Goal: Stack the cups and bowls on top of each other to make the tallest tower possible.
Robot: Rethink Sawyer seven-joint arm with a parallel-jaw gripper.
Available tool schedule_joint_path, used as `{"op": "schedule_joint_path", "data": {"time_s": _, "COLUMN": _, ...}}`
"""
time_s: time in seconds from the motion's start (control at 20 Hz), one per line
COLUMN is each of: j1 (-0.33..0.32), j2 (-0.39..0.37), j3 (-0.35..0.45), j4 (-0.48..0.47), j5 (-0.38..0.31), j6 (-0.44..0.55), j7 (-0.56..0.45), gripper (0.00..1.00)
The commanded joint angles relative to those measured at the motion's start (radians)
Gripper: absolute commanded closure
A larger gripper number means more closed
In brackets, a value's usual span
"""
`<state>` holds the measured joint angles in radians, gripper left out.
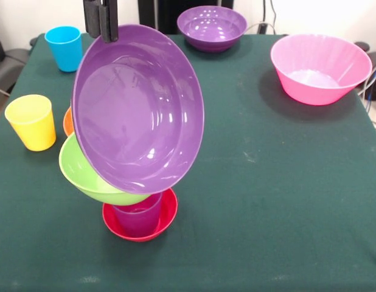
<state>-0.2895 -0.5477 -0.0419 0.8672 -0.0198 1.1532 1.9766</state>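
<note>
My gripper (101, 27) comes down from the top left and is shut on the rim of a large purple bowl (138, 108). The bowl hangs tilted, its inside facing the camera. Below it stands the tower: a small red bowl (167, 216) on the table, a purple cup (139, 218) in it, and a lime green bowl (90, 179) tilted on the cup. The purple bowl's lower edge overlaps the green bowl; I cannot tell if they touch. An orange bowl (67, 121) shows as a sliver behind them.
A blue cup (64, 48) stands at the far left and a yellow cup (31, 121) at the left edge. A second purple bowl (212, 27) sits at the far middle. A big pink bowl (320, 68) sits at the far right on the green tablecloth (267, 201).
</note>
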Motion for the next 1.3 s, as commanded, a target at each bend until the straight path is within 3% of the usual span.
{"op": "schedule_joint_path", "data": {"time_s": 0.05, "j1": 0.009, "j2": 0.008, "j3": 0.065, "j4": 0.136, "j5": -0.046, "j6": -0.064, "j7": -0.075, "gripper": 1.00}}
{"op": "schedule_joint_path", "data": {"time_s": 0.5, "j1": -0.001, "j2": 0.005, "j3": 0.074, "j4": 0.170, "j5": -0.043, "j6": -0.111, "j7": -0.084, "gripper": 1.00}}
{"op": "schedule_joint_path", "data": {"time_s": 1.3, "j1": -0.008, "j2": 0.004, "j3": 0.082, "j4": 0.175, "j5": -0.036, "j6": -0.112, "j7": -0.095, "gripper": 1.00}}
